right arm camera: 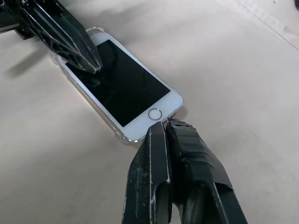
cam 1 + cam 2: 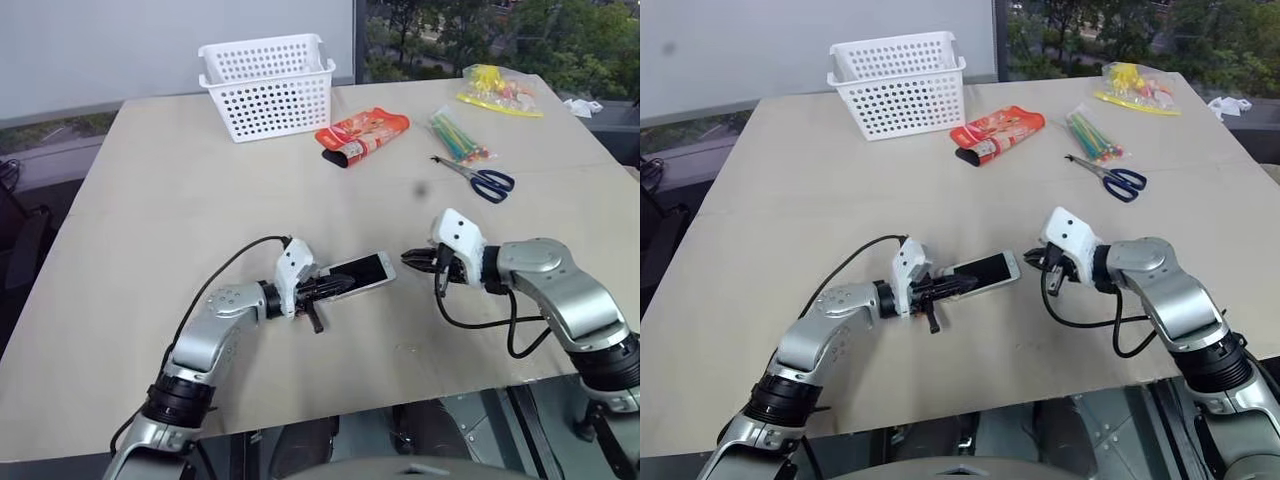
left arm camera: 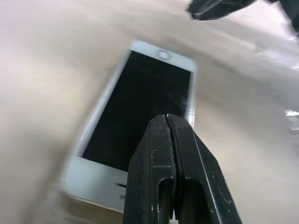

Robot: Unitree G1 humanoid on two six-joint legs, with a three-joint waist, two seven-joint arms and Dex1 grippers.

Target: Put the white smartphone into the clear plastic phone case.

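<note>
The white smartphone [image 1: 119, 84] lies screen up on the table between my two grippers, its home button end toward the right one. A thin clear rim of the phone case [image 1: 85, 101] runs around the phone's edges, so the phone sits in it. My left gripper [image 2: 345, 283] is shut, its tips low over the screen's far end [image 3: 167, 116]; I cannot tell if they touch the glass. My right gripper [image 1: 163, 125] is shut too, with its tips right at the home button end of the phone, empty.
A white perforated basket [image 2: 268, 85] stands at the back of the table. A red pouch [image 2: 362, 135], a bundle of coloured sticks [image 2: 458, 135], blue-handled scissors [image 2: 482, 179] and a yellow bag [image 2: 498, 90] lie at the back right.
</note>
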